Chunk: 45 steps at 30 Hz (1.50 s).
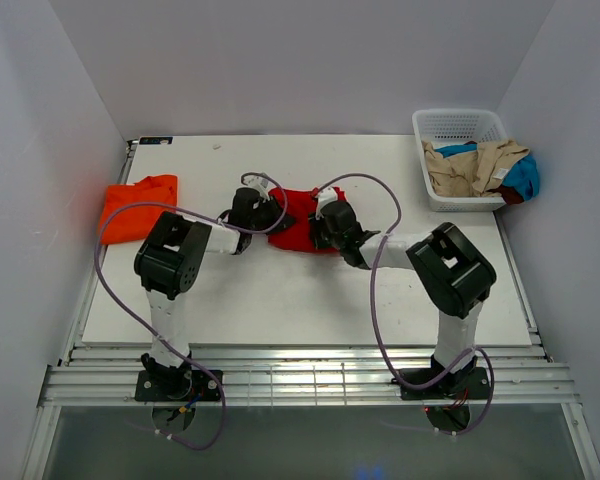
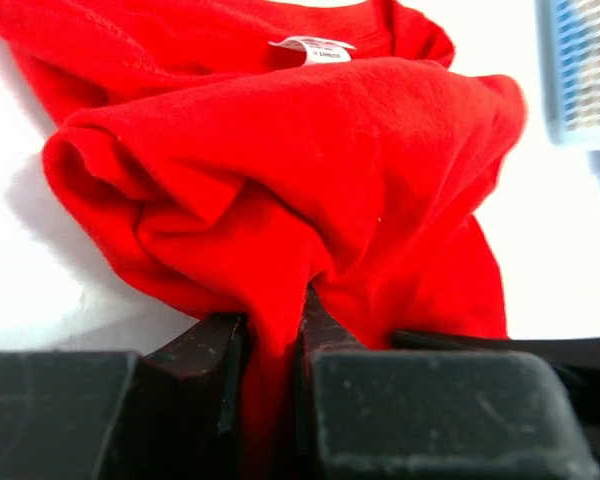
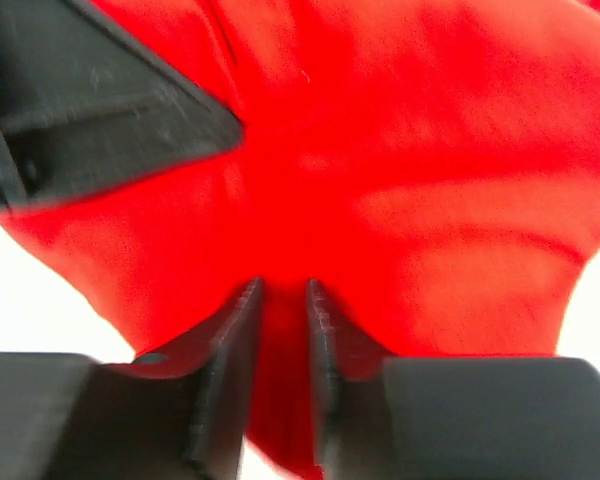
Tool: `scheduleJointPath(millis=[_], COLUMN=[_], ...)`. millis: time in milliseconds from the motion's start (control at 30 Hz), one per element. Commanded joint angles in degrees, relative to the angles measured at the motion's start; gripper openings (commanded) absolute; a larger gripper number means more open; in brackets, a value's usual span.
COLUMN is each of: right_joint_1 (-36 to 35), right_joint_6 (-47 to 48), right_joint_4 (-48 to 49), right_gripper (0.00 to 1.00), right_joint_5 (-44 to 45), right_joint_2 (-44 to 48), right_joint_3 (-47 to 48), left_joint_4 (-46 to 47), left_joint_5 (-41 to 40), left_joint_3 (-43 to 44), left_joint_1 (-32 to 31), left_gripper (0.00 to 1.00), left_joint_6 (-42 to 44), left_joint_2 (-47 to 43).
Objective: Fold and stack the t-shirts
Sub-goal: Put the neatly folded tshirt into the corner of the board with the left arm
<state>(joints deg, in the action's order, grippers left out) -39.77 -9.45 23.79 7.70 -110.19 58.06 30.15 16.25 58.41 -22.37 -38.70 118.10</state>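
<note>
Two t-shirts lie on the table (image 1: 280, 290) in the top external view, and neither is in a stack. The orange t-shirt (image 1: 140, 208) sits loosely gathered at the left edge, close beside the left arm. Whether it is properly folded cannot be told from this height. The red t-shirt (image 1: 298, 205) lies folded at the centre of the frame, between the two wrists. The left gripper (image 1: 276, 216) meets its left side and the right gripper (image 1: 316, 228) its right side. A white lattice basket (image 1: 458, 122) in the upper right holds tan and blue garments (image 1: 475, 168), which no gripper touches. Judged from this layout, the red shirt is already folded and is to go onto the orange one.

In the left wrist view, the left gripper's jaws are closed on a ridge of the red t-shirt (image 2: 280, 180) at bottom centre. The cloth rises from between the fingers (image 2: 215, 380) and billows into rumpled folds that fill the frame. The neck label (image 2: 310, 48) shows at top centre, so the collar lies on the far side of the garment from the gripper. The basket edge appears at the upper right.

In the right wrist view, which is blurred, the right gripper's jaws pinch a narrow fold of red cloth at bottom centre. The shirt fans outward and upward from that pinch. The left gripper's black body occupies the upper left, close beside the fabric.
</note>
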Motion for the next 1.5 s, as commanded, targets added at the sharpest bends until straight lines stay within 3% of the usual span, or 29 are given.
scheduleJointPath(millis=[0,133,433,733,1033,1467], right_joint_1=[-1.01,-1.10,-1.10,-1.19,-1.28,-1.28], right_joint_6=[1.27,2.16,1.37,-0.39,-1.18,-0.66], right_joint_4=[-6.64,-12.70,-17.37,-17.38,-15.88,-15.62], right_gripper=[0.35,0.36,0.36,0.37,0.37,0.37], right_joint_5=[3.70,8.63,10.75,8.38,6.10,4.25], right_joint_2=[7.43,17.35,33.09,41.89,43.40,46.21], right_joint_3=[-4.08,-5.94,-13.76,-20.97,-24.05,-25.10], left_joint_4=[-15.62,-31.60,-46.75,-54.05,-60.46,-61.00], left_joint_5=[-6.57,-13.78,-15.37,-15.37,-17.48,-18.18], left_joint_3=[2.05,8.11,16.64,20.77,28.68,31.06], left_joint_1=[0.31,2.15,10.40,17.26,22.28,30.54], left_gripper=[0.12,0.13,0.14,0.14,0.13,0.13], left_joint_6=[9.24,18.54,28.76,34.30,38.35,41.16], left_joint_2=[-7.44,-13.50,-19.48,-18.61,-19.31,-20.11])
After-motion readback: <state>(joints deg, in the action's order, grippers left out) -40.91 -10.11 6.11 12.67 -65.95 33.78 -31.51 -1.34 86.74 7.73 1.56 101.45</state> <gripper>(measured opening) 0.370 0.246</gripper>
